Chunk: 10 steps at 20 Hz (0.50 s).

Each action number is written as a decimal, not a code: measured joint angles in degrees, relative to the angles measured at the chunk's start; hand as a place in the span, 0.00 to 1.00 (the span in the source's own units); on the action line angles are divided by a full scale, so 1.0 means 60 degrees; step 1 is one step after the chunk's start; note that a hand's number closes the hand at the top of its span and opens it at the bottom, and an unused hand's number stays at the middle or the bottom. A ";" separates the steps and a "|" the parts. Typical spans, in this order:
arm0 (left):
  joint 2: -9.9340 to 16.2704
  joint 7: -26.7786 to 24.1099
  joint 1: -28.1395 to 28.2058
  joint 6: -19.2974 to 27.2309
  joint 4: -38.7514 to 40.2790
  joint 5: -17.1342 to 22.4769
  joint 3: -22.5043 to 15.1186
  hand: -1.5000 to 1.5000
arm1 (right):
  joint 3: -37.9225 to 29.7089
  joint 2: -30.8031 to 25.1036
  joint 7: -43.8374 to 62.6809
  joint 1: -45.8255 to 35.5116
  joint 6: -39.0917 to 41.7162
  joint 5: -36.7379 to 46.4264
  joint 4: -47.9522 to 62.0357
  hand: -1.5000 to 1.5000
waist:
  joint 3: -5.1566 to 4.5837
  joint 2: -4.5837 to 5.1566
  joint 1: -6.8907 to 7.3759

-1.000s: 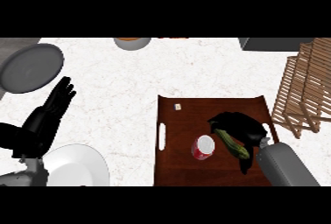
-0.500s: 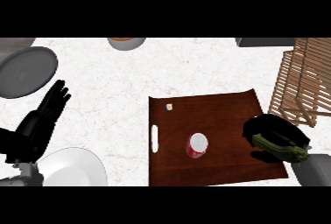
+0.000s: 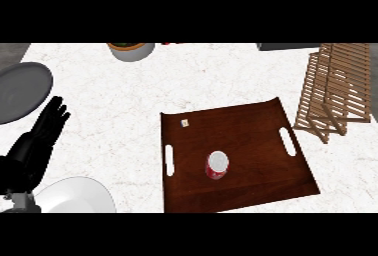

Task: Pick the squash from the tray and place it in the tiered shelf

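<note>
A white marbled counter [image 3: 221,80] is carrying the dark wooden tray [image 3: 244,127], a red can [image 3: 217,165] standing on it, the slatted tiered shelf [image 3: 332,85] just beside. The squash is showing nowhere. The left hand [image 3: 40,137] is resting, fingers straight and together.

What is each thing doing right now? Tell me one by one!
Left hand: open, fingers straight, resting at the left edge.
Tray: flat on the counter, squash not on it.
Red can: standing upright on the tray.
Tiered shelf: standing at the right, nothing visible in it.
Right hand: out of view.
</note>
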 measured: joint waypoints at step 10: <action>-0.0056 -0.0105 -0.0153 -0.0118 0.0021 -0.0045 -0.0181 0.50 | -0.2095 -0.2139 0.0347 0.1199 0.0969 -0.4370 -0.0523 1.00 | -0.0009 0.0072 0.0337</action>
